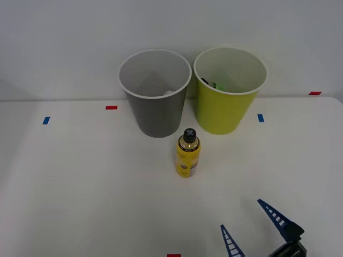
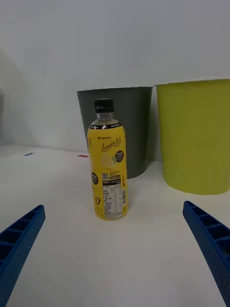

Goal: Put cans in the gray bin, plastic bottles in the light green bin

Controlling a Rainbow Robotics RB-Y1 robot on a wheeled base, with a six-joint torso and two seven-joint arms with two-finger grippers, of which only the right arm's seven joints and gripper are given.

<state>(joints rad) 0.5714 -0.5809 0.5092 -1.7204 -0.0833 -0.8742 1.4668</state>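
While standing upright at frame centre, just below the gray bin [image 1: 155, 93] and light green bin [image 1: 229, 90]: yellow plastic bottle [image 1: 188, 153]. Lower right, gripper [image 1: 253, 224] spread wide, empty, seemingly lined up to approach.

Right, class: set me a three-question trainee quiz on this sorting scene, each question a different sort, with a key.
1. True or false: the yellow bottle stands upright on the table.
2. Which bin is on the robot's right: (a) the gray bin or (b) the light green bin?
3. Fill in: the right pincer is ____, its blue fingers apart from the bottle.

Key: 1 true; 2 b; 3 open.
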